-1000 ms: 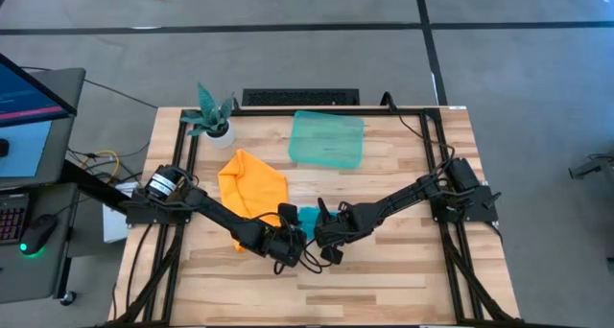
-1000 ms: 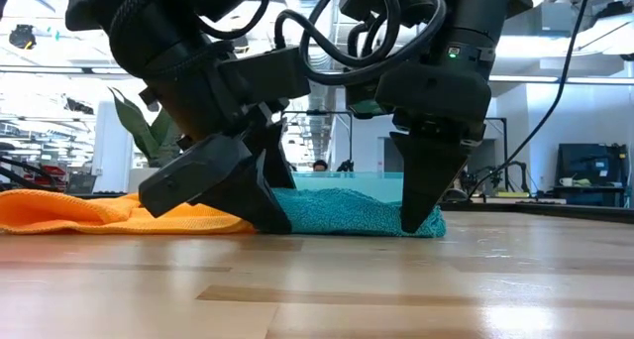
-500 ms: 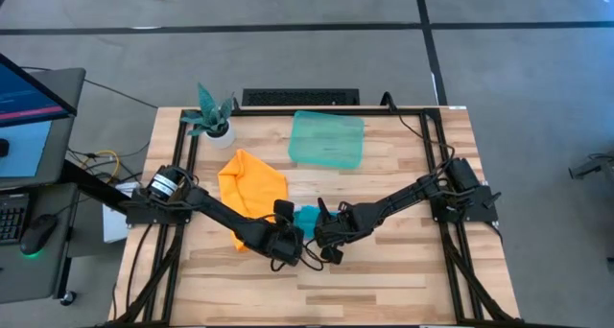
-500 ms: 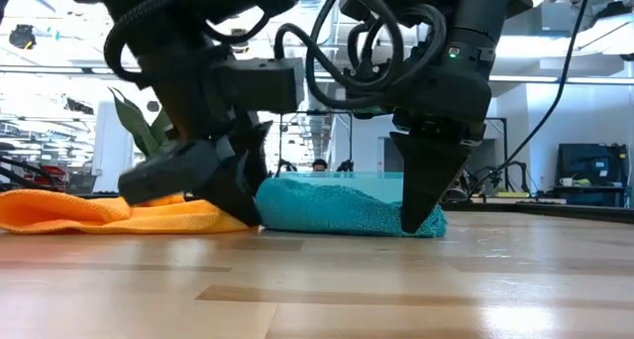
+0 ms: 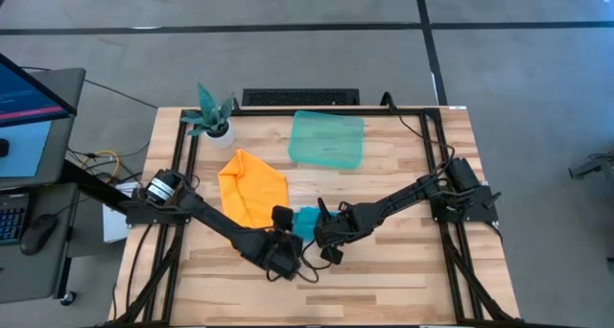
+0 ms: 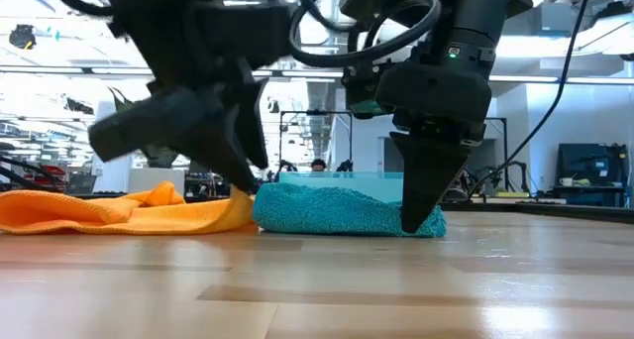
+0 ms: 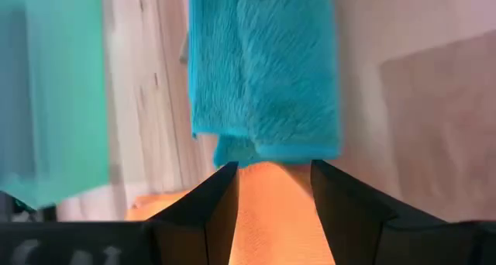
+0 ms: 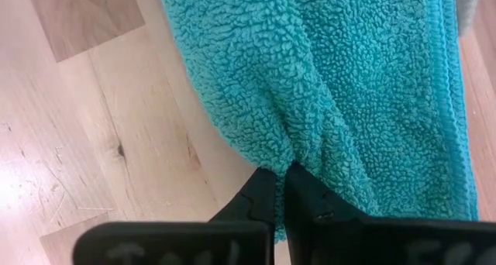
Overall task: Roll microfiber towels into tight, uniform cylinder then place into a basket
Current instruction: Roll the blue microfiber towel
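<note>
Turquoise towel [image 5: 305, 219], pinched at its 3 o'clock end by the right gripper [image 6: 421, 220]; the left gripper [image 7: 271, 189], fingers apart above orange towel [image 5: 251, 186] at 9 o'clock, risks dragging both cloths and loosening the roll.

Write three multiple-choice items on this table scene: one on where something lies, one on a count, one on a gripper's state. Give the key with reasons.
1. Where does the green basket stand?
A. at the table's far side, right of the potted plant
B. under the orange towel
C. on the floor

2. How many towels are on the table?
A. one
B. two
C. four

3. What is the right gripper doing?
A. hanging open above the basket
B. shut on the turquoise towel
C. holding the plant

Key: 1 A, the high view shows the basket empty near the far edge beside the plant. 2 B, one orange and one turquoise towel lie there. 3 B, the right wrist view shows its fingers pinching the towel's edge, while the left gripper hovers near the towel's other end.
</note>
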Available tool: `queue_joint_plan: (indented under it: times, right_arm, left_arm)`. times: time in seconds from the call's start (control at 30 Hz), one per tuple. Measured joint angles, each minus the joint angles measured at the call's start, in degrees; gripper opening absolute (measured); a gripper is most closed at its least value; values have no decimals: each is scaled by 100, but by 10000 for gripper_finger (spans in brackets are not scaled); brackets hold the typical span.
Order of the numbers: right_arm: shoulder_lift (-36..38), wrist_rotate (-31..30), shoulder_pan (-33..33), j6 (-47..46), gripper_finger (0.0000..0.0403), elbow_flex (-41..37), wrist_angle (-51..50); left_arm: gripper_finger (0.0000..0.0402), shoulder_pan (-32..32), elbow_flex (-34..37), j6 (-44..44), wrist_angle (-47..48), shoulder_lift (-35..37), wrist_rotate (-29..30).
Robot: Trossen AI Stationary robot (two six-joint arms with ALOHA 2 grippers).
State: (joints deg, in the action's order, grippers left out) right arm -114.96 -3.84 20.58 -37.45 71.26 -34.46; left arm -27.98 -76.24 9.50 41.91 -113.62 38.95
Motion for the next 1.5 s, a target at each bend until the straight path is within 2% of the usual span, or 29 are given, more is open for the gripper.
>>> queue_joint_plan:
  times: [0.13, 0.33, 0.6, 0.97, 1.13, 1.37, 1.5]
  right_arm:
    - [0, -1, 0, -2, 25, 0, 0]
    - [0, -4, 0, -2, 30, 0, 4]
    - [0, 2, 0, -4, 26, 0, 1]
    - [0, 22, 0, -6, 24, 0, -9]
    - [8, 59, 24, 35, 27, 2, -31]
    - [66, 267, 150, 160, 22, 4, -108]
    - [141, 338, 316, 166, 23, 33, -151]
  left_arm:
    - [155, -142, -93, -282, -378, 11, 74]
    - [155, -56, -47, -829, -1292, -107, -337]
    - [155, 364, -65, -786, -1244, -689, -248]
    - [152, 515, -66, -375, -975, -706, -442]
    - [116, 580, -67, -289, -882, -710, -804]
    - [14, 578, -115, -503, -827, -713, -1291]
    - [16, 504, -354, -518, -583, -739, -1383]
